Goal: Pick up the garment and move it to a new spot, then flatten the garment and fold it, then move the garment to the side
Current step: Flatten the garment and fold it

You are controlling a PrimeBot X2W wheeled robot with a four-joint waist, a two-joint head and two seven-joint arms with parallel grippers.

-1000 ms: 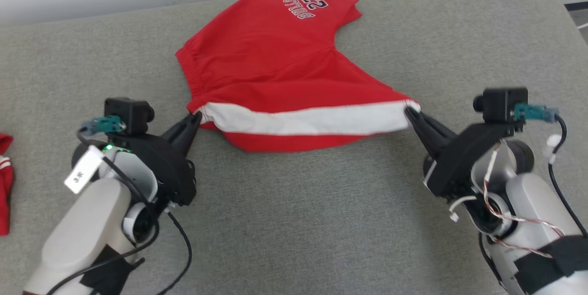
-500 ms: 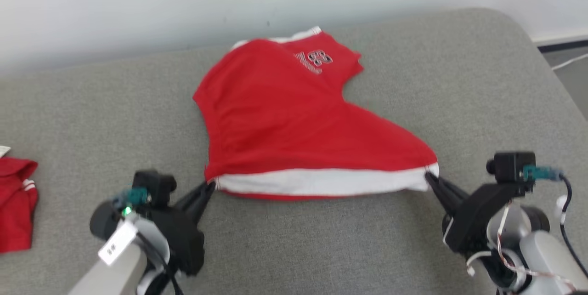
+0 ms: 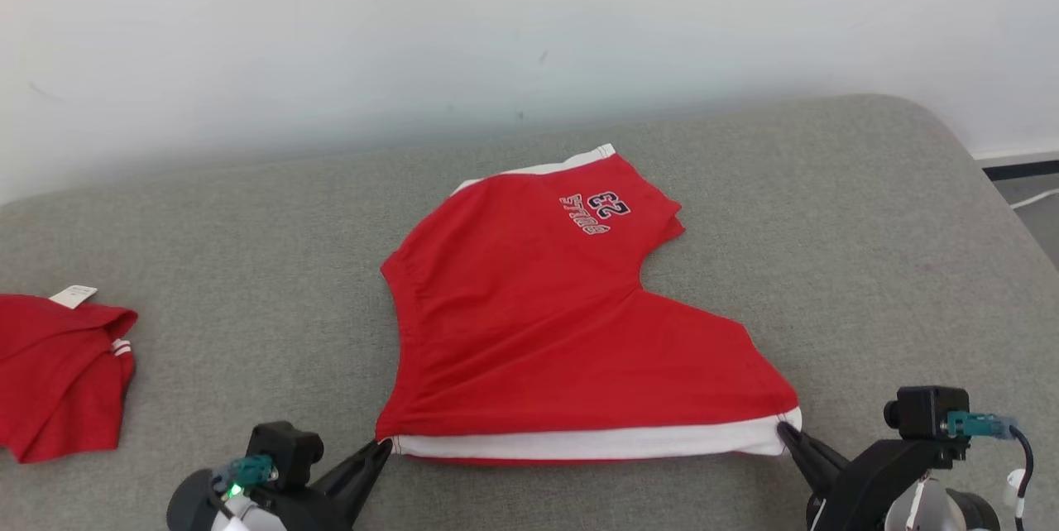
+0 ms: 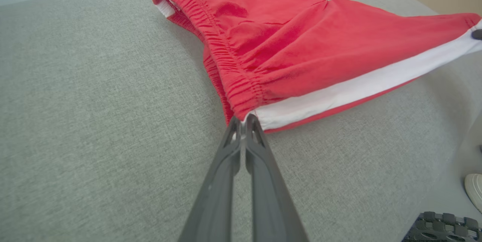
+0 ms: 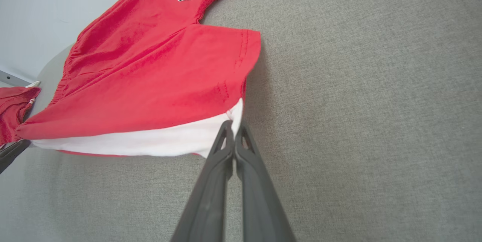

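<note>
Shorts [image 3: 538, 332] lie mid-frame on the grey pad [image 3: 248, 225]. Left gripper [image 3: 384, 446] and right gripper [image 3: 783, 430] each pinch a near corner at the lower edge, only by the tips. A hard pull could slip one corner free and the cloth would slacken and bunch.

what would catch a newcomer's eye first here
The red shorts with a white band, spread on the grey cushion. The left pincer and right pincer each pinch one end of that band. A second red garment lies at the far left.
</note>
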